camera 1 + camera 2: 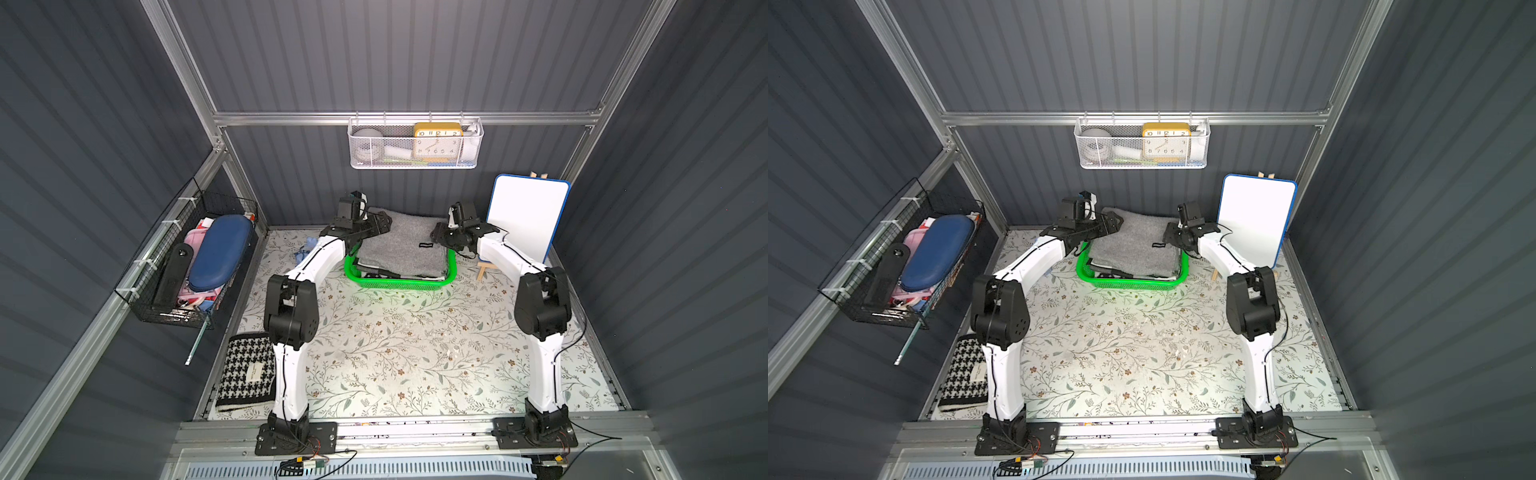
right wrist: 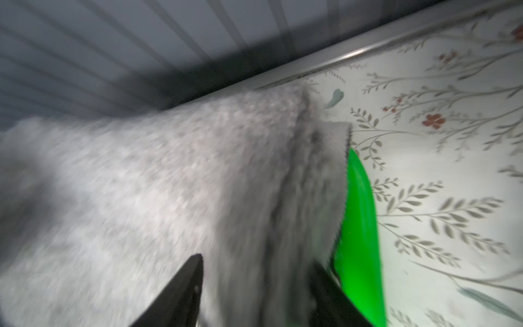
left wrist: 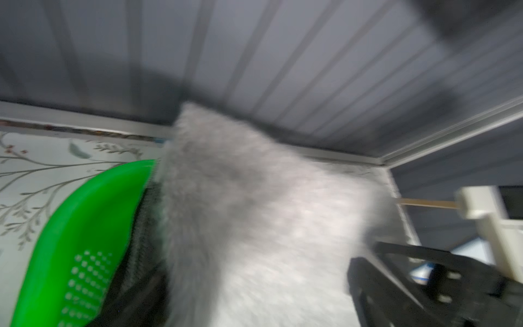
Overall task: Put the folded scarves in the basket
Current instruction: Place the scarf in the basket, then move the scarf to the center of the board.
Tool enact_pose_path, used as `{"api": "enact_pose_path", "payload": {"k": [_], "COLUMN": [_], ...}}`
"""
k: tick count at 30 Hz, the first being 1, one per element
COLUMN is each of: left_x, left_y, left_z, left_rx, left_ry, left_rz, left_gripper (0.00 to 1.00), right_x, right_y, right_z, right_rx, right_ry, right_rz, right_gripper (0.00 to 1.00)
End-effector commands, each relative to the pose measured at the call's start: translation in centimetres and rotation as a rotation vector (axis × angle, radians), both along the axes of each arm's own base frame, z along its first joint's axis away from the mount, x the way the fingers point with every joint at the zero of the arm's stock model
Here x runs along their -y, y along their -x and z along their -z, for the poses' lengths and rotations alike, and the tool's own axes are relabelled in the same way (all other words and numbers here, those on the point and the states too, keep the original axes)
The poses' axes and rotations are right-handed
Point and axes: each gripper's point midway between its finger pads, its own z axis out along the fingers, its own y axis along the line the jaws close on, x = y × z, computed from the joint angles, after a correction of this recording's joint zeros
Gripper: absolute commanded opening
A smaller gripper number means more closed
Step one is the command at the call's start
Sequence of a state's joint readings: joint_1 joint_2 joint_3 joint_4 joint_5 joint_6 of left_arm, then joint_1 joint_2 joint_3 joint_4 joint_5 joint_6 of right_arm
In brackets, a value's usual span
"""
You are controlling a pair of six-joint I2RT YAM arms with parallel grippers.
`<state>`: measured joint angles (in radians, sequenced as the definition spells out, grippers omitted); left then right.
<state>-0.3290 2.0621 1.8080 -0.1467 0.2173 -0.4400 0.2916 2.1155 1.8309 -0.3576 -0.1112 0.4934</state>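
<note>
The grey folded scarf [image 1: 401, 245] [image 1: 1129, 245] lies on top of the bright green basket [image 1: 399, 284] [image 1: 1133, 284] at the back of the table and spills over its far rim. My left gripper [image 1: 376, 226] sits at the scarf's left edge. In the left wrist view the left gripper [image 3: 254, 297] has its jaws wide apart, and the blurred scarf [image 3: 254, 212] fills the space between them beside the basket [image 3: 85, 220]. My right gripper [image 1: 438, 235] [image 2: 257, 271] is at the scarf's right edge, fingers spread over the scarf [image 2: 169, 184] next to the basket [image 2: 359, 226].
A blue-framed whiteboard [image 1: 525, 216] on a small wooden easel stands just right of my right arm. A white mesh wall basket [image 1: 415, 145] hangs on the back wall and a black wire basket [image 1: 195, 266] on the left wall. A houndstooth cloth [image 1: 247, 372] lies front left.
</note>
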Motion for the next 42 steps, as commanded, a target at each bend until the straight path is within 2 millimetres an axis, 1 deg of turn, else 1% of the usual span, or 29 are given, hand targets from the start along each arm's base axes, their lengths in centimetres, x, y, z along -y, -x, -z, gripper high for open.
{"api": "enact_pose_path", "payload": {"k": [1, 4, 6, 7, 9, 11, 12, 13, 14, 15, 16, 19, 22, 24, 26, 29, 31, 33, 34, 36, 37, 40, 42], "left_x": [2.2, 2.5, 2.8, 3.0, 3.2, 2.7, 2.2, 1.5, 0.8, 0.0, -0.8, -2.9, -5.0, -6.8, -8.7, -10.8, -11.9, -13.8, -14.8, -16.6, -17.1, -19.3, -20.9], "left_y": [4.5, 7.4, 9.6, 10.8, 13.0, 14.8, 15.8, 16.8, 17.8, 18.8, 19.8, 22.5, 24.8, 26.2, 27.4, 28.8, 29.2, 29.3, 29.1, 28.9, 28.8, 28.7, 28.4], "left_z": [-8.5, -10.3, -10.8, -10.8, -10.4, -9.4, -9.0, -8.2, -6.8, -6.1, -5.4, -3.4, -0.5, 2.2, 5.0, 7.8, 8.7, 9.9, 10.3, 10.9, 10.9, 11.1, 11.3], "left_rx": [0.141, 0.141, 0.132, 0.127, 0.107, 0.071, 0.051, 0.027, -0.005, -0.021, -0.033, -0.074, -0.147, -0.223, -0.318, -0.401, -0.420, -0.447, -0.461, -0.495, -0.501, -0.497, -0.500], "left_ry": [0.105, 0.131, 0.144, 0.146, 0.133, 0.116, 0.115, 0.114, 0.103, 0.098, 0.093, 0.091, 0.081, 0.061, 0.032, -0.001, -0.021, -0.059, -0.070, -0.087, -0.093, -0.134, -0.156], "left_rz": [0.115, 0.124, 0.134, 0.142, 0.141, 0.119, 0.105, 0.091, 0.077, 0.061, 0.041, -0.010, -0.080, -0.158, -0.263, -0.371, -0.427, -0.512, -0.551, -0.610, -0.632, -0.741, -0.804], "left_gripper": [0.99, 0.99, 0.99, 0.99, 0.99, 0.99, 0.99, 0.99, 0.99, 0.99, 0.99, 0.99, 0.99, 0.99, 0.99, 0.99, 0.99, 0.99, 0.99, 0.99, 0.99, 0.99, 0.99], "right_x": [0.1, 0.4, 0.3, 0.3, 0.2, -0.2, -0.3, -0.2, -0.2, 0.1, 0.5, 2.2, 3.8, 4.8, 5.6, 6.0, 6.1, 5.8, 5.5, 5.1, 4.9, 4.4, 5.0], "right_y": [1.6, 3.8, 5.6, 6.5, 8.6, 10.6, 11.8, 13.0, 14.0, 15.0, 16.2, 19.1, 21.5, 22.8, 23.7, 24.6, 25.0, 25.4, 25.6, 25.8, 25.8, 25.6, 25.6], "right_z": [-6.1, -8.3, -8.9, -9.4, -9.3, -9.0, -8.5, -8.2, -7.9, -7.6, -6.9, -5.5, -5.1, -4.0, -2.6, -0.2, 1.5, 3.1, 3.5, 4.5, 5.0, 5.9, 6.9], "right_rx": [0.121, 0.137, 0.125, 0.126, 0.105, 0.093, 0.088, 0.087, 0.087, 0.093, 0.090, 0.092, 0.129, 0.144, 0.145, 0.144, 0.118, 0.073, 0.057, 0.020, 0.010, 0.015, -0.004], "right_ry": [-0.050, -0.067, -0.078, -0.090, -0.123, -0.163, -0.176, -0.186, -0.192, -0.196, -0.192, -0.181, -0.180, -0.182, -0.183, -0.163, -0.138, -0.128, -0.128, -0.133, -0.141, -0.168, -0.156], "right_rz": [-0.003, -0.009, -0.023, -0.031, -0.040, -0.052, -0.056, -0.057, -0.056, -0.050, -0.041, 0.000, 0.038, 0.065, 0.097, 0.088, 0.077, 0.056, 0.035, 0.014, 0.013, 0.000, 0.042], "right_gripper": [0.70, 0.75, 0.75, 0.75, 0.76, 0.76, 0.76, 0.76, 0.76, 0.76, 0.76, 0.76, 0.76, 0.76, 0.77, 0.77, 0.77, 0.77, 0.77, 0.77, 0.77, 0.76, 0.76]}}
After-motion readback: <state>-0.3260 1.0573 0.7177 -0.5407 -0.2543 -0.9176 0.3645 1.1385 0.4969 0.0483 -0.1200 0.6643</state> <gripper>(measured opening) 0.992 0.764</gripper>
